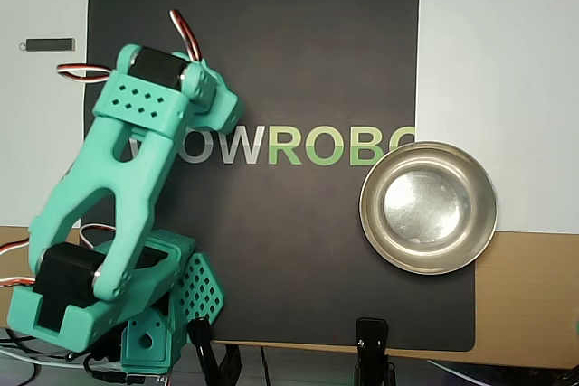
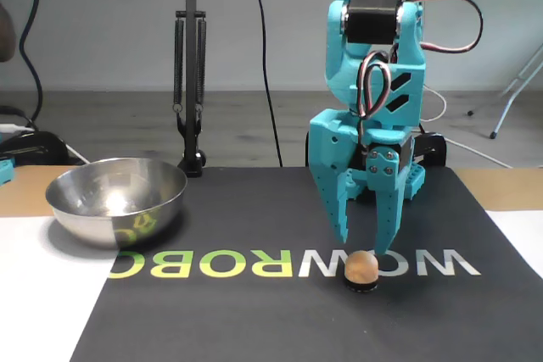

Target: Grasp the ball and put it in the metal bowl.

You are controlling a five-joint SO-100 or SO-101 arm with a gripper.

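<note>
In the fixed view the peach ball (image 2: 361,267) rests on a small black ring on the dark mat, right of centre. My teal gripper (image 2: 363,243) points straight down just above it, open, the two fingertips (image 2: 344,236) spread about as wide as the ball and holding nothing. The metal bowl (image 2: 116,201) stands empty at the mat's left edge in this view. In the overhead view the bowl (image 1: 428,207) lies at the right, and the arm (image 1: 136,160) covers the ball and the fingertips.
A black mat (image 1: 298,42) with the lettering WOWROBO covers the middle of the table. A lamp stand with springs (image 2: 190,82) and cables rise behind the mat. A small dark stick (image 1: 47,43) lies on the white surface at the overhead view's top left.
</note>
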